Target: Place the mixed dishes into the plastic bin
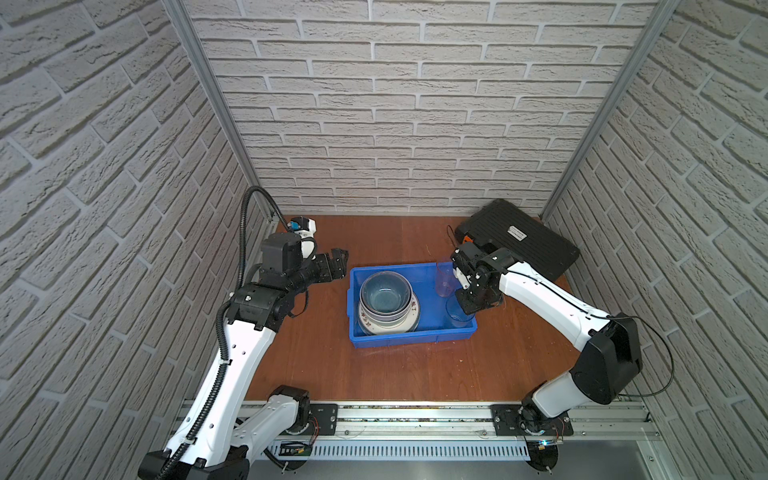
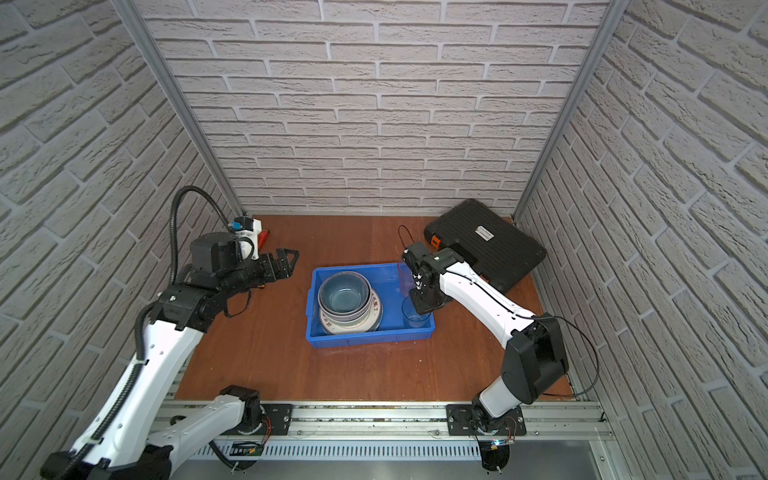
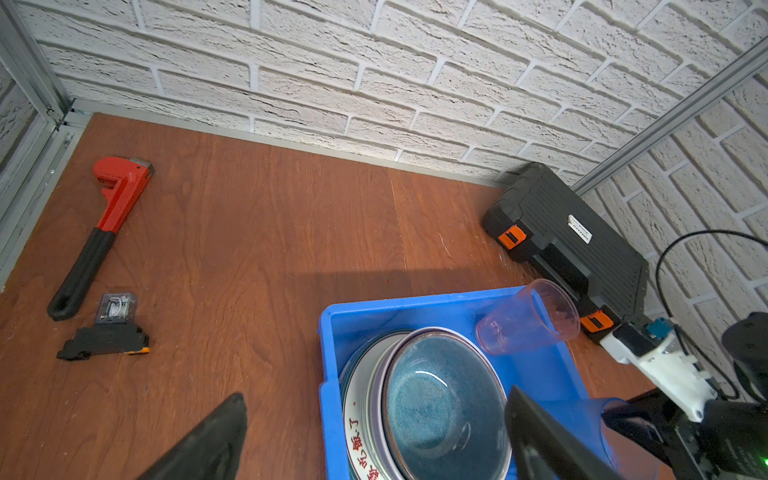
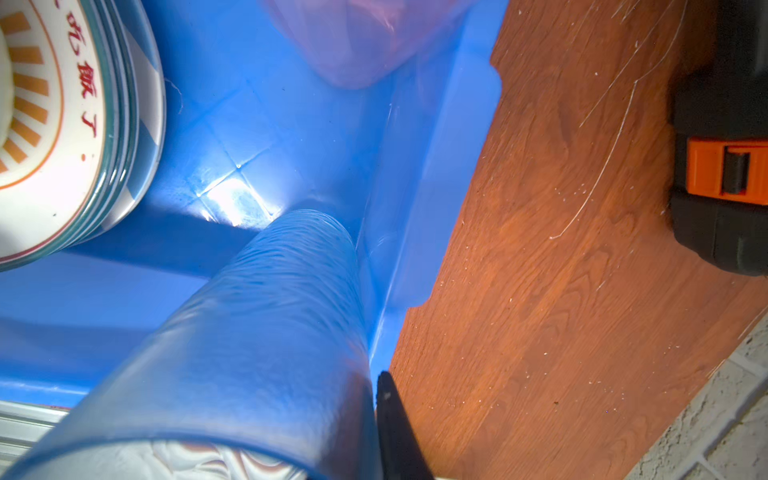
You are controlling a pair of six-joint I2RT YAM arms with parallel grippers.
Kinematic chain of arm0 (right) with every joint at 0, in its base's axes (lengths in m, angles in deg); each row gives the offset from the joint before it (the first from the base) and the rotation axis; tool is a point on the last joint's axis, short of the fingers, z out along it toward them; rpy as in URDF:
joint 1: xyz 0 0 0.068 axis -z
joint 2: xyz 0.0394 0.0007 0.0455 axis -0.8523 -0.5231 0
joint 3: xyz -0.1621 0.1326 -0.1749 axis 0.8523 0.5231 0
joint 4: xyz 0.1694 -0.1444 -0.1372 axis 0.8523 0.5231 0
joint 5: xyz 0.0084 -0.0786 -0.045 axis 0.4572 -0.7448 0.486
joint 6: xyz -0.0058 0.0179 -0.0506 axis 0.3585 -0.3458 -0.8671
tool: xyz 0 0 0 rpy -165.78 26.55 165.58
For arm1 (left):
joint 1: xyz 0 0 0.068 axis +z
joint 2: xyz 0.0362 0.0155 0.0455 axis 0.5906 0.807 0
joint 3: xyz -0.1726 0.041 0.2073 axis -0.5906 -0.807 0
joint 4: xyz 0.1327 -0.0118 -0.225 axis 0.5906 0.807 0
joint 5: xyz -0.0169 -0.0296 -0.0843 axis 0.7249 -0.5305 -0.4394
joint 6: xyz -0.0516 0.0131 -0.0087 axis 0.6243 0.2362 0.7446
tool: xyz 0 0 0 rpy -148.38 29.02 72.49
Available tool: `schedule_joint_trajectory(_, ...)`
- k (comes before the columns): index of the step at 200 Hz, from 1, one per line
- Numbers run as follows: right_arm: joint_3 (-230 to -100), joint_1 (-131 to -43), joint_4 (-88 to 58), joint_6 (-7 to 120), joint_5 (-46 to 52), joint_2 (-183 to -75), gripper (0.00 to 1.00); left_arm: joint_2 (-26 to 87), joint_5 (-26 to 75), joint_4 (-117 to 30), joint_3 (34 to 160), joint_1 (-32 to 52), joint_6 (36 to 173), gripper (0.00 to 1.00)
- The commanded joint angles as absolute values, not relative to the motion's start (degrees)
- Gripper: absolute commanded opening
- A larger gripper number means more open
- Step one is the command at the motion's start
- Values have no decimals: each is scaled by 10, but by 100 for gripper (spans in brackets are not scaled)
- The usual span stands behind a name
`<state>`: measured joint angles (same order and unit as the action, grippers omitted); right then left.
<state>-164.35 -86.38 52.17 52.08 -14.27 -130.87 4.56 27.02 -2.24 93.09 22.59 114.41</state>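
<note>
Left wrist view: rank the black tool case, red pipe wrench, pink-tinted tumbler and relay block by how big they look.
1. black tool case
2. red pipe wrench, long but thin
3. pink-tinted tumbler and relay block: these look about alike, so they are not ranked against each other.

Left tool point(image 1: 341, 262) spread wide (aimed sideways, elbow bent); right tool point(image 1: 469, 309) pointing down, pinched tight.

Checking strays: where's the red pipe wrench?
In the left wrist view the red pipe wrench lies on the table, far left corner, beside a small black relay.
</note>
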Motion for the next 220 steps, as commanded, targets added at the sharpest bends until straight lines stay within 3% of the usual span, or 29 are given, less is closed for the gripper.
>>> schedule_joint_trajectory(1,-1633,-861,515,525,-137,-1313,13,38,265,-36,924,232,1140,96)
schedule_joint_trajectory(101,-1637,-860,524,527,-137,-1299,22,30,262,-34,916,239,1143,97)
schedule_joint_trajectory(220,-1699,-859,542,517,-105,-1226,47,49,272,-43,909,281,1118,98)
